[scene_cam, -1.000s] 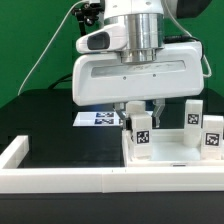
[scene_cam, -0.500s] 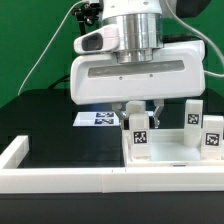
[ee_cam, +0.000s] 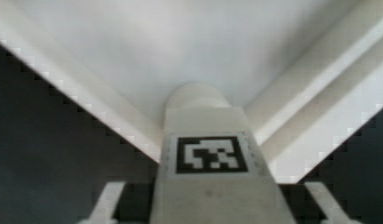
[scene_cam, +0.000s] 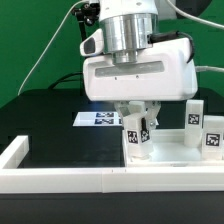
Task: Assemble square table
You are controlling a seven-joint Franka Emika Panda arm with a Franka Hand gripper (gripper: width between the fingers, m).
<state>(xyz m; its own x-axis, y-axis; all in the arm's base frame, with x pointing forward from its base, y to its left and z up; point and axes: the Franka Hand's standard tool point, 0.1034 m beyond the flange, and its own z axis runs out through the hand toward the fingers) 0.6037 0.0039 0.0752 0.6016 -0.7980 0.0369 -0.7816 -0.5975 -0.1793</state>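
The square table's white top lies rim-up at the exterior view's right. My gripper hangs over its near-left corner, shut on a white leg that stands upright there, its tag turned a little aside. Whether the leg's foot touches the top is hidden. Two more tagged legs stand at the top's far right. In the wrist view the held leg runs straight out between my fingers, above the top's corner.
The marker board lies flat on the black table behind the gripper. A long white border wall runs along the front edge, with a side wall running back at the exterior view's left.
My wrist and hand have turned about the vertical axis over the last half second. The held leg turned with them, so its tag now faces slightly aside. The other parts stayed put.
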